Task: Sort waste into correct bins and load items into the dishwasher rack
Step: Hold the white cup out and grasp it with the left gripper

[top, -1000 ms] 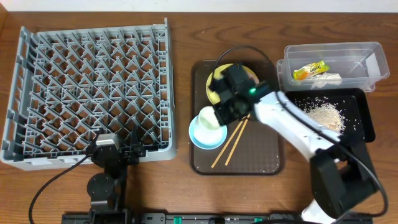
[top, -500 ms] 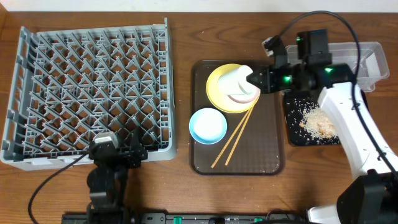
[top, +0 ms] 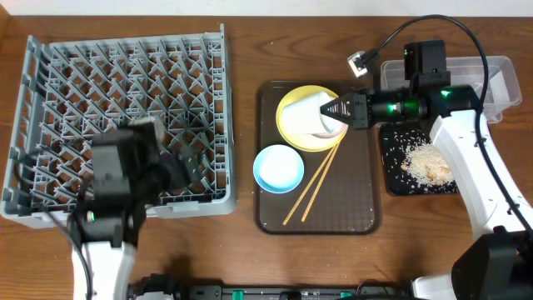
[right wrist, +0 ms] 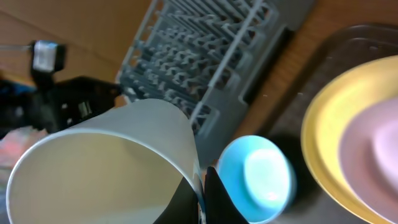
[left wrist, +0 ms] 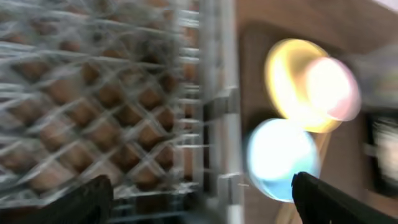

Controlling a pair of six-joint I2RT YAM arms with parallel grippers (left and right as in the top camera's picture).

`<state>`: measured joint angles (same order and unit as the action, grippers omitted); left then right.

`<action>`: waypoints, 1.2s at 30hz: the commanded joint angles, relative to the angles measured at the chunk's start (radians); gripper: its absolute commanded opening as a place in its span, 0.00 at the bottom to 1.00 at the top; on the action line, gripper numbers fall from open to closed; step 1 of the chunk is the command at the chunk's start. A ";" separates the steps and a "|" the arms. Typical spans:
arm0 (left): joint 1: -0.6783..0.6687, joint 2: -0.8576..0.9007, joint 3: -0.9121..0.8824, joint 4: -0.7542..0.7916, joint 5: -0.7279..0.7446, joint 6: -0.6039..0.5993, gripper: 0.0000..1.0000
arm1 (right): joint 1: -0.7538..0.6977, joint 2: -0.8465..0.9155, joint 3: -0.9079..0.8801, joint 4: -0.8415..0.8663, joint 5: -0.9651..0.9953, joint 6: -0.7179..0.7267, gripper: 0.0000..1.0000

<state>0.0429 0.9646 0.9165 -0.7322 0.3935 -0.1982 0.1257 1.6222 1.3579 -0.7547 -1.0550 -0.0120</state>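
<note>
Since 0.5 s before, the small white cup (top: 315, 112) had stayed almost in place over the plate, while the left hand had risen a little over the near-right part of the rack. The cup was tipped on its side, and the right hand (top: 335, 109) was closed on it. In the right wrist view its open mouth faced the camera, with 2 dark fingers pinching its rim.

Beneath the cup sat the yellow plate (top: 291, 125), with the white bowl (top: 332, 130), pinkish in this light, resting on its right part. Just near of the plate lay the light blue bowl (top: 279, 169). The 2 chopsticks (top: 312, 187) slanted beside the bowl, their far ends touching the plate's rim. All of these rested on the brown serving tray (top: 358, 212).

To the right, the black tray (top: 391, 179) held the rice scraps (top: 429, 162). Behind it, the clear tub (top: 493, 71) was mostly hidden by the right arm.

Across the surface stood the dishwasher rack (top: 125, 92), with nothing loaded in it. The left hand (left wrist: 200, 183) hung over the rack's near-right corner. Its wrist view was badly blurred, but the 2 fingers (left wrist: 87, 199) stood wide apart at the frame's lower corners, with nothing between them.
</note>
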 commanded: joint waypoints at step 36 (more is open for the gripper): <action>-0.364 0.472 0.047 1.286 0.975 -1.073 0.77 | 0.077 0.001 0.002 0.199 -0.236 0.042 0.01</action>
<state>-0.2913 1.4403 0.9501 0.5228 1.3617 -1.2018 0.1726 1.6218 1.3575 -0.5686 -1.3170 0.0116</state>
